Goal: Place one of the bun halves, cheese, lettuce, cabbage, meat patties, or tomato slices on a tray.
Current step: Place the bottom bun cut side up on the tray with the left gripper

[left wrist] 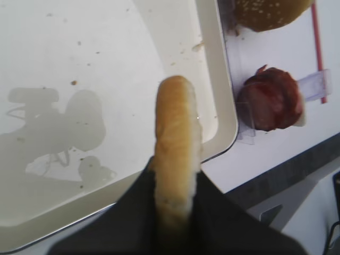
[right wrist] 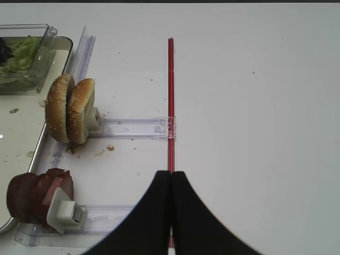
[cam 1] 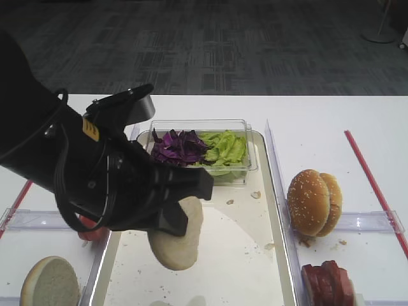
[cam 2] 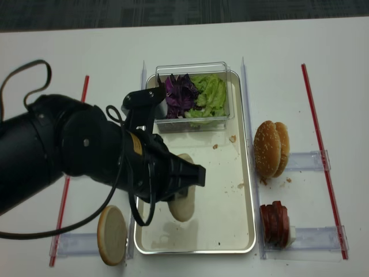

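One pale bun half (cam 1: 180, 239) hangs on edge above the cream floor of the tray (cam 1: 245, 268), pinched in the left gripper (cam 1: 182, 220). From overhead you mostly get the flat face and the arm's black bulk hiding the top of it. The left wrist camera gives what the overhead cannot: the bun half (left wrist: 175, 154) seen rim-on, its tan edge squeezed between the two black fingers (left wrist: 135, 204), with the arm's shadow lying on the crumb-speckled tray floor (left wrist: 106, 64) beneath.

At the far end of the tray sits a clear plastic box (cam 1: 239, 169) holding purple cabbage (cam 1: 178, 146) on the left and green lettuce (cam 1: 224, 148) on the right. A second pale bun half (cam 1: 50, 282) rests left of the tray, outside its rim.

Right of the tray, two sesame-seeded halves (cam 1: 313, 201) stand on edge in a clear holder, and nearer the front a stack of dark red slices (cam 1: 328, 284) stands in another.

The right wrist camera alone shows the right gripper (right wrist: 171, 178): its two black fingers partly open with nothing between, over bare white table (right wrist: 255, 106) beside a red strip (right wrist: 170, 95). It also catches the seeded halves (right wrist: 70, 109) and the dark slices (right wrist: 37, 194) backed by a pale block.
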Tool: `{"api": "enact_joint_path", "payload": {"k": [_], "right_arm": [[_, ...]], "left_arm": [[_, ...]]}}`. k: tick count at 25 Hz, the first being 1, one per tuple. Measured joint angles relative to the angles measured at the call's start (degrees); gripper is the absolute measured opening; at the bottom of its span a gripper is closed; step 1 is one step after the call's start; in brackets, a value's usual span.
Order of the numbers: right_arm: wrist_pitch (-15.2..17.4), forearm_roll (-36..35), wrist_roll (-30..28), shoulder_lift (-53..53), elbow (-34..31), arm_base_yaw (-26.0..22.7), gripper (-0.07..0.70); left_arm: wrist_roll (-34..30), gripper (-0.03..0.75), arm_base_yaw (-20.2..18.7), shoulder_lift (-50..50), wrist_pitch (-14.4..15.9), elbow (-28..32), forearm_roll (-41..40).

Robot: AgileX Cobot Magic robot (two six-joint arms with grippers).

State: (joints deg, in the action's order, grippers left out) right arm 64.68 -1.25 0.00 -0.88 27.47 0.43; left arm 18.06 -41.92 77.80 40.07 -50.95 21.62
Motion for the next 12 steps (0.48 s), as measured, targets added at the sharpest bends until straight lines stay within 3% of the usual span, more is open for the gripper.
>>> {"api": "enact_joint_path", "payload": {"k": [7,12], "right_arm": [[0.0,0.0,0.0,0.0,0.0,0.0,0.364],[0.0,0.0,0.0,0.0,0.0,0.0,0.364]], "left_arm": [[-11.6,0.046,0.0,0.0,-4.4,0.0,13.5],[-18.1,0.046,0.4,0.0,-5.4,0.0,20.3]]}}
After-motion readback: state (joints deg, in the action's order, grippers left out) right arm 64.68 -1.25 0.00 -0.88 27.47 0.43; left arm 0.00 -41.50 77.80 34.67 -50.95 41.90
